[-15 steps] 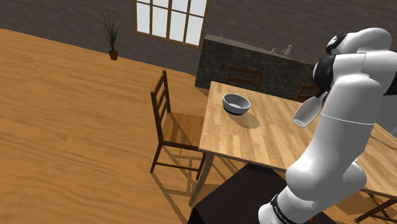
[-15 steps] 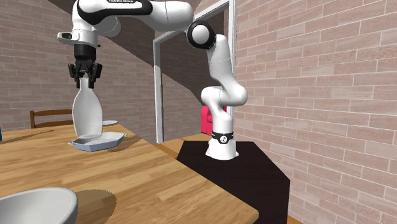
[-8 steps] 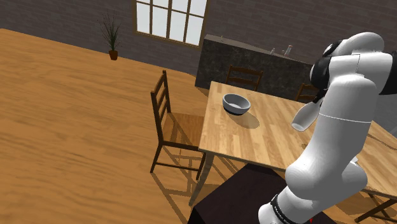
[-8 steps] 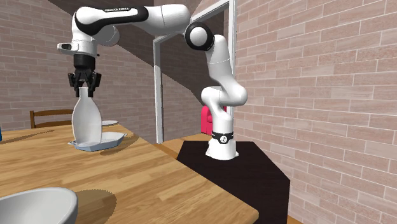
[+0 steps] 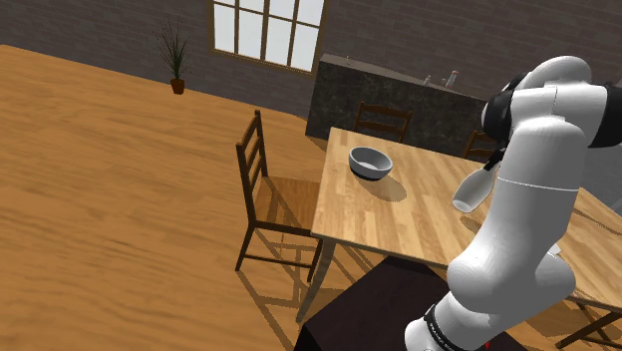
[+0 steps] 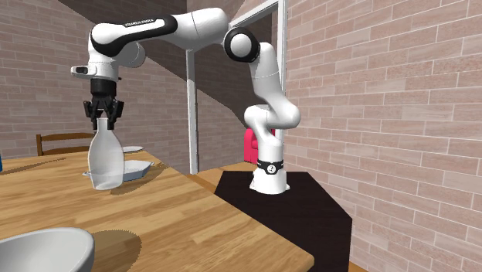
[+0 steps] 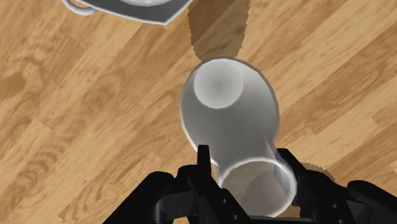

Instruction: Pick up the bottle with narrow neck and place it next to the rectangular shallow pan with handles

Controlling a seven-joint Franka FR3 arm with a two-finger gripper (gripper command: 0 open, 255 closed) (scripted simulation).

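Brick walls (image 6: 386,85) — wooden table (image 6: 193,209) | tool (image 6: 103,124) clamped on bottle (image 6: 106,162) neck | pan (image 6: 139,168) nearby

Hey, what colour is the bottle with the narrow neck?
The bottle is plain pale grey-white, and it shows best in the second exterior view.

Grey bowl (image 5: 370,162) on wooden table (image 5: 419,214), centre; 1 chair (image 5: 267,204) left of it; potted plant (image 5: 175,60) upper left; window (image 5: 267,30) top.

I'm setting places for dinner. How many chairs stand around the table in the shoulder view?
4. Left chair beside the table; far chair at its back edge; another chair partly behind the arm; seemingly a fourth chair at lower right. The arm may hide more.
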